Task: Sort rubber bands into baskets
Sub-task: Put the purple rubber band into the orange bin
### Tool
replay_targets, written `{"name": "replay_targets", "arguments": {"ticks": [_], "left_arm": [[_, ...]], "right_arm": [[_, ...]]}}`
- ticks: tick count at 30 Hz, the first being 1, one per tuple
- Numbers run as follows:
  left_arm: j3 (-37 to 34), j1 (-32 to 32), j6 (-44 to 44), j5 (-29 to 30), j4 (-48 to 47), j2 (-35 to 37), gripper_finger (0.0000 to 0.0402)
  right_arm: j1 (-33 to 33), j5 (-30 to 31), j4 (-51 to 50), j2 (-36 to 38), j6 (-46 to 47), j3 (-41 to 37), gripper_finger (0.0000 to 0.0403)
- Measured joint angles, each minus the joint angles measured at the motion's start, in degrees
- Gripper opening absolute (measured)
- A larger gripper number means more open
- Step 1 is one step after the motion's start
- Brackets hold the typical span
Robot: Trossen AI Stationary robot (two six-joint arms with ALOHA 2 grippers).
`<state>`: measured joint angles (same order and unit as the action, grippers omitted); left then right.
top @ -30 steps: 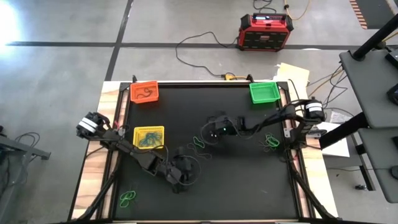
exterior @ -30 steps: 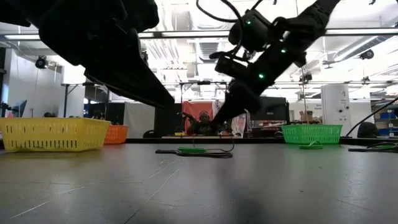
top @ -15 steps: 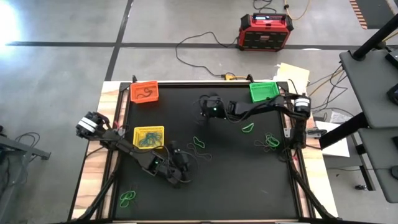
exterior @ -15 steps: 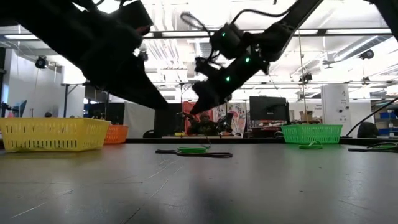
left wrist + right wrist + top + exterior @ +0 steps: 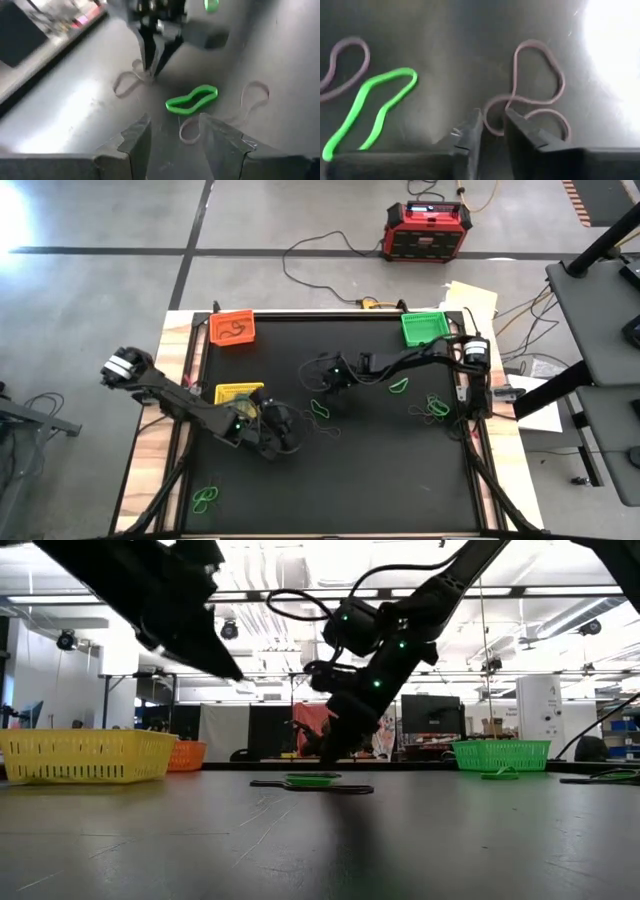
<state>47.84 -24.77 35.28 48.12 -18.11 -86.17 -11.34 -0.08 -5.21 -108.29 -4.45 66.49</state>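
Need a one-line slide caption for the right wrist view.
Right gripper, fingers narrowly apart, poised at a brownish rubber band beside a green rubber band.

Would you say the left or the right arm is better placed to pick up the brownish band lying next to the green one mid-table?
Right. The right gripper has its nearly closed fingertips straddling the brownish band. The left gripper is open and hangs closer to the front, near the yellow basket.

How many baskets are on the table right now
3: the orange basket at the far left corner, the green basket at the far right, the yellow basket near the left edge, partly covered by the left arm.
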Motion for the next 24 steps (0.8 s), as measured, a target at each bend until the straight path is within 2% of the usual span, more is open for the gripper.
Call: {"name": "replay_targets", "arguments": {"ticks": [3, 7, 11, 13, 15, 17, 18, 24], "left_arm": [[-0.05, 4.36, -5.10, -6.32, 1.73, -0.55, 0.0136], [-0.03, 9.68, -12.78, -11.00, 5.28, -0.90, 0.0121], [-0.35, 14.05, -16.49, -12.72, 8.12, -0.90, 0.0118], [-1.94, 16.56, -18.94, -17.62, 14.23, -0.90, 0.0118], [-4.38, 19.74, -20.82, -25.46, 20.80, -0.90, 0.0118], [-6.30, 23.02, -22.12, -31.91, 25.83, -0.93, 0.0118], [-7.06, 24.67, -22.29, -33.17, 27.93, -1.06, 0.0118], [-8.09, 31.93, -21.71, -33.72, 31.68, -3.38, 0.0123]], "right_arm": [[0.48, 0.06, -2.92, 0.67, 0.69, 0.63, 0.0117], [2.07, 1.22, -9.06, 4.51, 0.17, 1.08, 0.0167], [4.38, 10.22, -15.12, 10.03, -1.15, -0.28, 0.0200], [6.10, 14.14, -16.42, 13.69, -0.96, -1.80, 0.0209], [8.69, 15.98, -15.98, 17.93, 0.92, -4.83, 0.0214], [12.30, 16.59, -12.06, 21.99, 3.47, -9.44, 0.0214], [14.48, 16.60, -8.27, 24.02, 3.87, -12.41, 0.0214], [24.73, 17.31, 19.68, 30.86, 3.89, -28.18, 0.0213]]}}
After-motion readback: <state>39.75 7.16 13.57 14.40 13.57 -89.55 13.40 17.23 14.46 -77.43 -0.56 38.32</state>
